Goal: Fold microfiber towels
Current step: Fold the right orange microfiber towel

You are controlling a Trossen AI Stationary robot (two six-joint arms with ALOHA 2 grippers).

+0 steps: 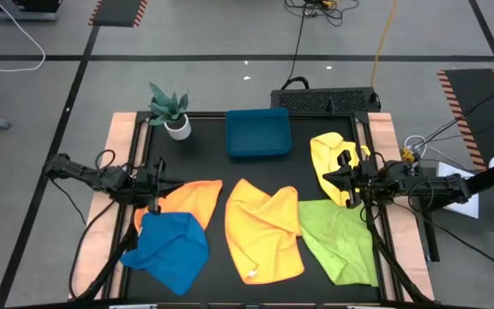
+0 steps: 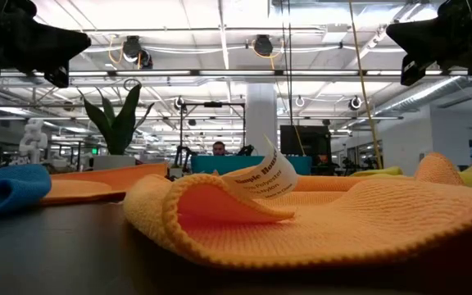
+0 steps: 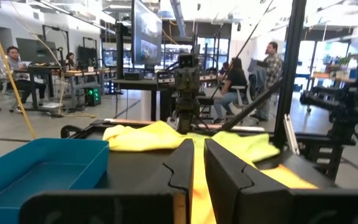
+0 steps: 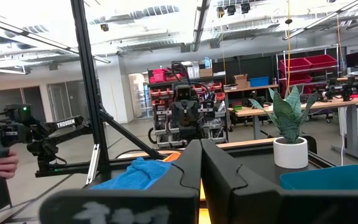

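Nearest the table's front edge, the blue towel (image 1: 168, 249), orange towel (image 1: 262, 232) and lime green towel (image 1: 340, 238) lie rumpled, none folded. Behind them another orange towel (image 1: 189, 194) and a yellow towel (image 1: 333, 159) also wait. Left gripper (image 1: 163, 184) nearly closed, right gripper (image 1: 343, 182) pressed together, both empty, hovering. Teal tray (image 1: 258, 133) and potted plant (image 1: 171, 110) crowd the far edge.

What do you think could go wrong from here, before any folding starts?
The orange towel overlaps the green towel, so a pinch near that seam might lift both. The blue towel lies on another orange towel, with the same risk. The potted plant stands near the left gripper and could be knocked by a wide swing.
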